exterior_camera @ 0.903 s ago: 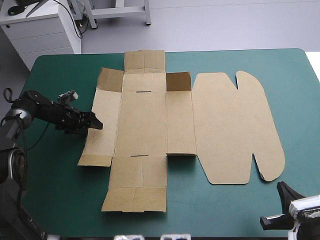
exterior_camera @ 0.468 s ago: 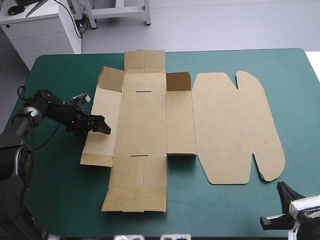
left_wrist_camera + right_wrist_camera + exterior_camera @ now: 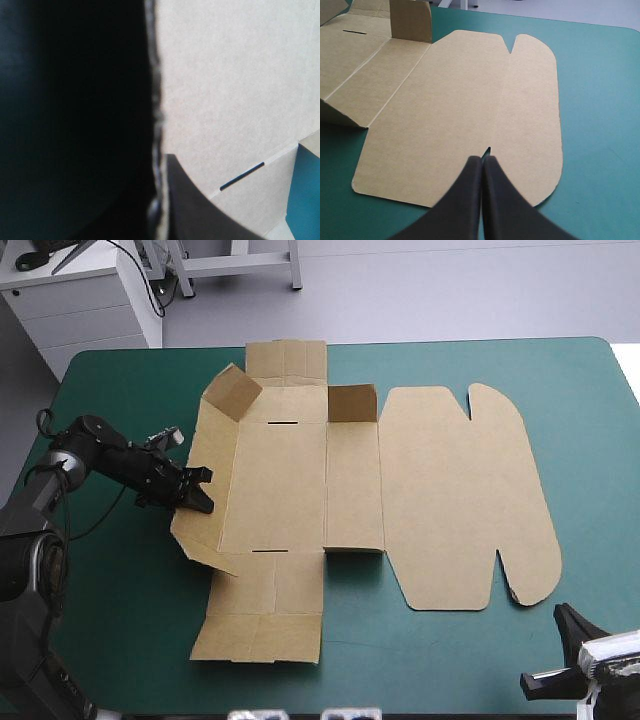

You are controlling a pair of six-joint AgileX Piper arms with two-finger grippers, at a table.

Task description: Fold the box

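While the left gripper (image 3: 199, 492) pinches the raised left wall (image 3: 205, 540) of the box (image 3: 300, 480), the board's edge between its black fingers, the brown sheet lies mid-table on the teal-green cover (image 3: 110, 620). Its long axis runs from the left edge toward the right, spreading rightward from that gripper. The right gripper (image 3: 483, 159), fingers pressed together and empty, hangs near the table's near right corner, with the flat lid (image 3: 470, 100) just ahead.

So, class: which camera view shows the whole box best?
The high view: the whole box is in sight, every flap. The left wrist view shows only a board edge and one slot; the right wrist view, mainly the lid panel.
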